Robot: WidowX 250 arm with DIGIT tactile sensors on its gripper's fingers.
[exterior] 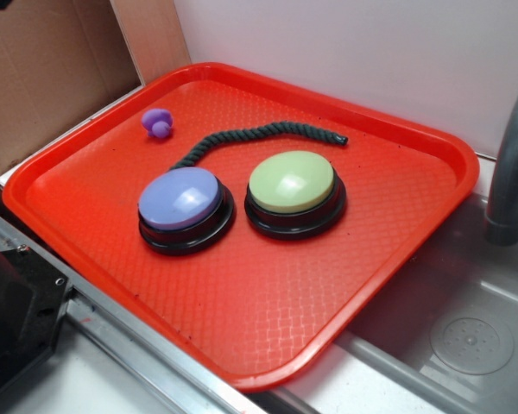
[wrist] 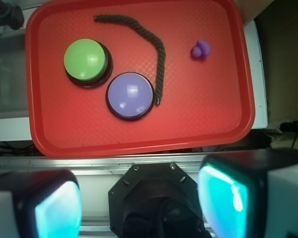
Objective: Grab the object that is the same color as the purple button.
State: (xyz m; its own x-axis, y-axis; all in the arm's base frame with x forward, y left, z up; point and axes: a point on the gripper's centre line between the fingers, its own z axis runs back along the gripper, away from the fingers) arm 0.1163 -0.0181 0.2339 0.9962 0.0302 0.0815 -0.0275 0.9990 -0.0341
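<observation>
Lying near tray rim: purple lump.

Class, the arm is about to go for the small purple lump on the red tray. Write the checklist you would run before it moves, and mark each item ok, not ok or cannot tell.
1. Lump in view in both cameras: ok.
2. Lump matches purple button in colour: ok.
3. Space around lump free; rope and green button lie apart from it: ok.
4. Gripper open: ok, fingers spread wide.
5. Gripper above lump: not ok, it sits back off the tray edge.
6. Lump lies on the tray, not on its rim: ok.
</observation>
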